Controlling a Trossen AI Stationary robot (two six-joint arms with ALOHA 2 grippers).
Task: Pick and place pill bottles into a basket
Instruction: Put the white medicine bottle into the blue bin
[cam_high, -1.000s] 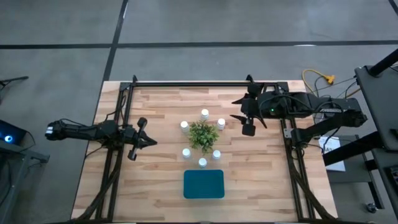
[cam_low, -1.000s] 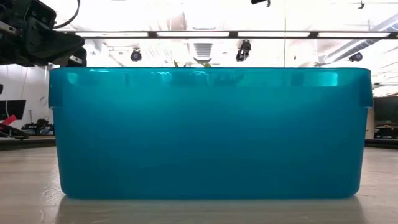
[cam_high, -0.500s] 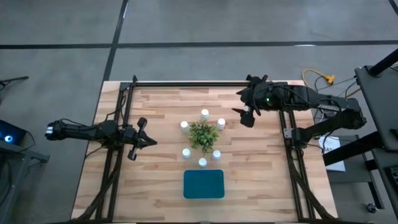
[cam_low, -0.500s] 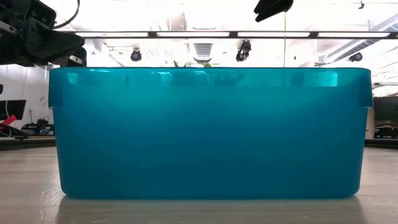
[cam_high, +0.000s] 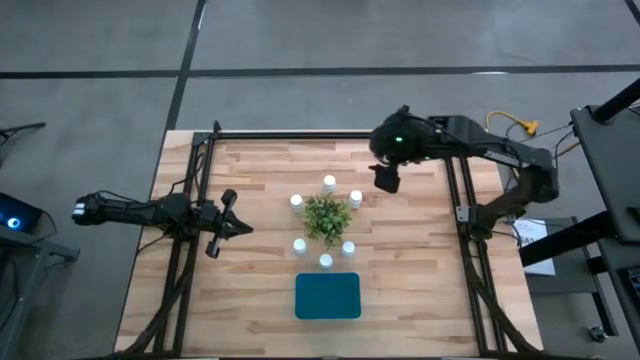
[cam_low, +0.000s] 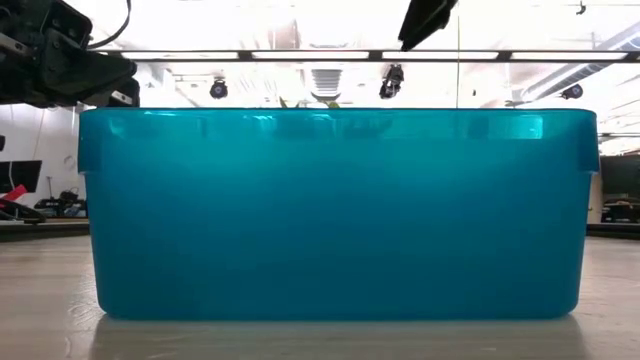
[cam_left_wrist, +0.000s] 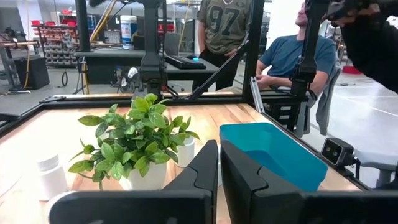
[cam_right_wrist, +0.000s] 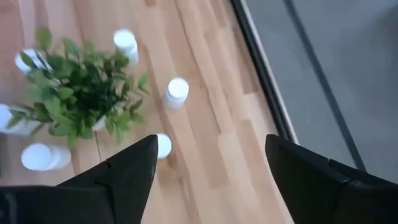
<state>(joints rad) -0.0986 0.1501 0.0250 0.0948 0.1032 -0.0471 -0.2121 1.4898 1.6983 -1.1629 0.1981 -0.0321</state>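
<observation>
On the table's left edge the left gripper (cam_high: 236, 228) waits with fingers nearly shut, the pill bottles (cam_high: 355, 198) ring a plant (cam_high: 326, 217) at center, far of the teal basket (cam_high: 327, 296), and just right hovers the open right gripper (cam_high: 385, 178), nearer them.

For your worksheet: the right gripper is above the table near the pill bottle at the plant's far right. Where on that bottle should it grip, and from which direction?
Grip the pill bottle around its cylindrical body just under the cap, coming straight down from above. It stands upright, and the plant crowds its inner side, so a sideways approach risks brushing leaves. The right gripper is open, with its fingers wide enough to straddle the bottle.
</observation>
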